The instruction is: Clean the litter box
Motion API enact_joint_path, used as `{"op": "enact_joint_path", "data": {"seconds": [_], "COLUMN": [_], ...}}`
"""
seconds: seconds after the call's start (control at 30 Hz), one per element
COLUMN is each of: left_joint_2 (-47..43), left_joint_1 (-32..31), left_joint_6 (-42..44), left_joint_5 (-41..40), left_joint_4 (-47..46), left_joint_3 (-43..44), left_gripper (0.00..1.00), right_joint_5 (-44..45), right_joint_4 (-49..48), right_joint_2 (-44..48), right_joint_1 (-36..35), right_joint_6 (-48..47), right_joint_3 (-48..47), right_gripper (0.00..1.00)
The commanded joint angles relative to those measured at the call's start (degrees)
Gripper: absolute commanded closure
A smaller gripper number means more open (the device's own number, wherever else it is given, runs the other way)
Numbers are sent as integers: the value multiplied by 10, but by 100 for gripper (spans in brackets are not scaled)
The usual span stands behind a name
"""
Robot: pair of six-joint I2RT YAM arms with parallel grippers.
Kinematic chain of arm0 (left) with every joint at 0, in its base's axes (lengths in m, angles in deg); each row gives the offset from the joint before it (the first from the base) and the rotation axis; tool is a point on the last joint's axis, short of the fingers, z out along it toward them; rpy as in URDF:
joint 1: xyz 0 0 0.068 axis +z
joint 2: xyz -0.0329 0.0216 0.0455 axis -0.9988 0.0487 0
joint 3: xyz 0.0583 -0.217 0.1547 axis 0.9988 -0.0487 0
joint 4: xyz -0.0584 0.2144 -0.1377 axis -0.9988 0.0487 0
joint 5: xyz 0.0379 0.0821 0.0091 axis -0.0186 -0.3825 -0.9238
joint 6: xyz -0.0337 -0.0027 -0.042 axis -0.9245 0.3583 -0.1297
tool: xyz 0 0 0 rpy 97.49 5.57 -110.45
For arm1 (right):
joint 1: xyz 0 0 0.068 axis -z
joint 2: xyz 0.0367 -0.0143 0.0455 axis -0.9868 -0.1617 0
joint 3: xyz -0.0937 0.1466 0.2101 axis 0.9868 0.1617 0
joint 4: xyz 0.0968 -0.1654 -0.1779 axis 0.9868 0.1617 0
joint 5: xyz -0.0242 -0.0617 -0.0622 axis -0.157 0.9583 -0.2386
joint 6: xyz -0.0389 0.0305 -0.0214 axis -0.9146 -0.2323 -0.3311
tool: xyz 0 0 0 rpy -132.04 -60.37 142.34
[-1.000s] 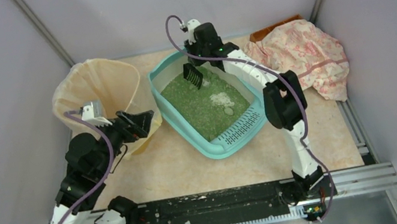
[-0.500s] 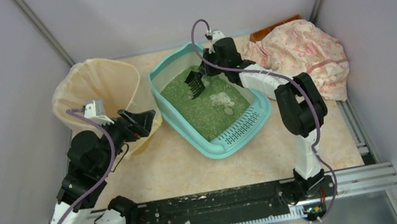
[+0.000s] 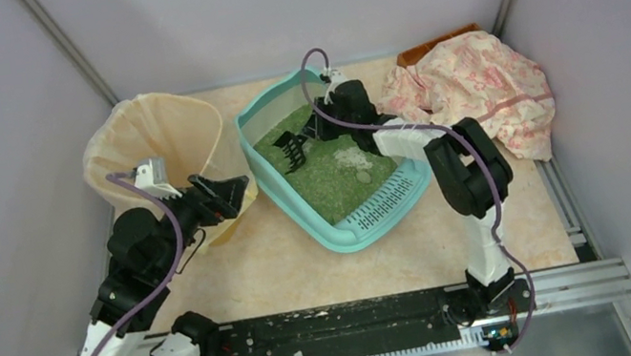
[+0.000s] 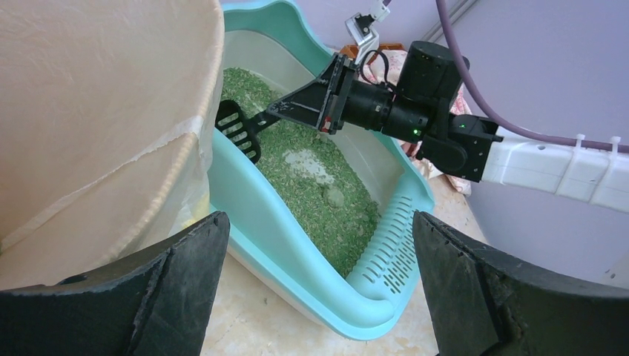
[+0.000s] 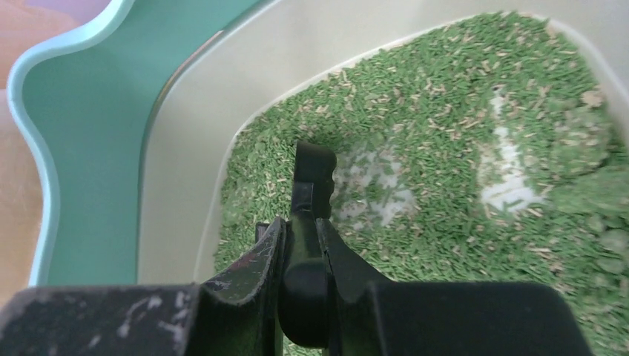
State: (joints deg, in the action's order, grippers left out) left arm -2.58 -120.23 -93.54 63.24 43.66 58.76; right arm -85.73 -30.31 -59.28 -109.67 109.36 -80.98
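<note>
The teal litter box sits mid-table with green granules inside and a slotted grate at its near end; it also shows in the left wrist view and the right wrist view. My right gripper is shut on the handle of a black slotted scoop, whose head rests low in the granules at the box's far left. The scoop also shows in the left wrist view and the right wrist view. My left gripper is open and empty, beside the box's left wall.
A beige bag-lined bin stands left of the box, touching it. A pink flowered cloth lies at the back right over a brown object. Pale clumps lie in the granules. Grey walls close in three sides.
My right gripper has swung the scoop down and to the left, from raised near the box's far end into the granules at its left. The left arm has not moved.
</note>
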Motion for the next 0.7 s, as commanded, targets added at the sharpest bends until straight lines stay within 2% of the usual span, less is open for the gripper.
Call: {"op": "enact_joint_path", "data": {"seconds": [0.0, 0.13, 0.43, 0.67], "left_joint_2": [-8, -11, -24, -32], "left_joint_1": [-1, -1, -1, -1], "left_joint_6": [-6, -9, -9, -6], "left_joint_5": [5, 6, 3, 3], "left_joint_4": [-5, -3, 6, 8], "left_joint_3": [0, -1, -1, -4], "left_gripper": [2, 2, 2, 2], "right_joint_5": [-64, -77, -163, -179], "right_joint_4": [25, 7, -37, -59], "right_joint_2": [-38, -32, 11, 57], "right_joint_1": [-27, -26, 12, 35], "right_joint_6": [20, 37, 123, 145], "right_joint_3": [34, 45, 64, 87], "right_gripper": [100, 100, 100, 100]}}
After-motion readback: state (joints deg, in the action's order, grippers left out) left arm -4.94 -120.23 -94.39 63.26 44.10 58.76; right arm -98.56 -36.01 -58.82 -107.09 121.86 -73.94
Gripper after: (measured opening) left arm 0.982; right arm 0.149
